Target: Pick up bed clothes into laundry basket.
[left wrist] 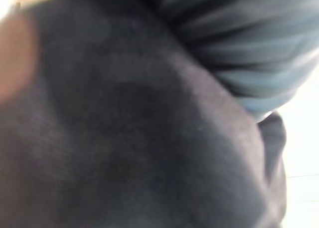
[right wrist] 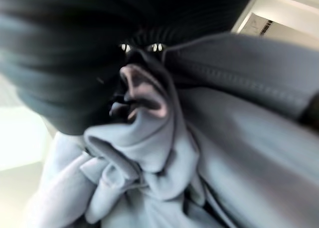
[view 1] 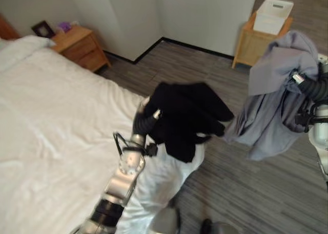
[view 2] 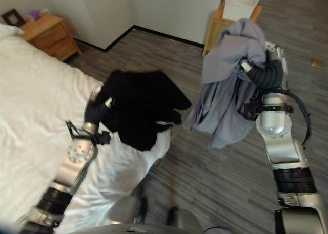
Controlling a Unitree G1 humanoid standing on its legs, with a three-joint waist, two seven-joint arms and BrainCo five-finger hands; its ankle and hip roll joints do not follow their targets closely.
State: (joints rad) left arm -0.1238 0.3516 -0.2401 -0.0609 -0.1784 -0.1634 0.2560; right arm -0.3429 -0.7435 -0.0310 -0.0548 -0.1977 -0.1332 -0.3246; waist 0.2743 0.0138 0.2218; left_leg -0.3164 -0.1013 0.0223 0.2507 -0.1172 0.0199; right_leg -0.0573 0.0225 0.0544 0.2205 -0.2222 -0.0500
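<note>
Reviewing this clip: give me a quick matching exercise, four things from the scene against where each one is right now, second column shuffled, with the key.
Things:
1. black garment
2. grey garment
3. white basket
4. bed

Places:
A. on the wooden stand by the wall
B. draped over the right hand
C. on the robot's left, white sheet bare
D. draped over the left hand

Pairs: 1-D, 2-B, 3-A, 4-C

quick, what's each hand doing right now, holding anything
Left hand: under the black garment draped over it, gripping it.
Right hand: in the grey garment hanging from it, gripping it.
</note>
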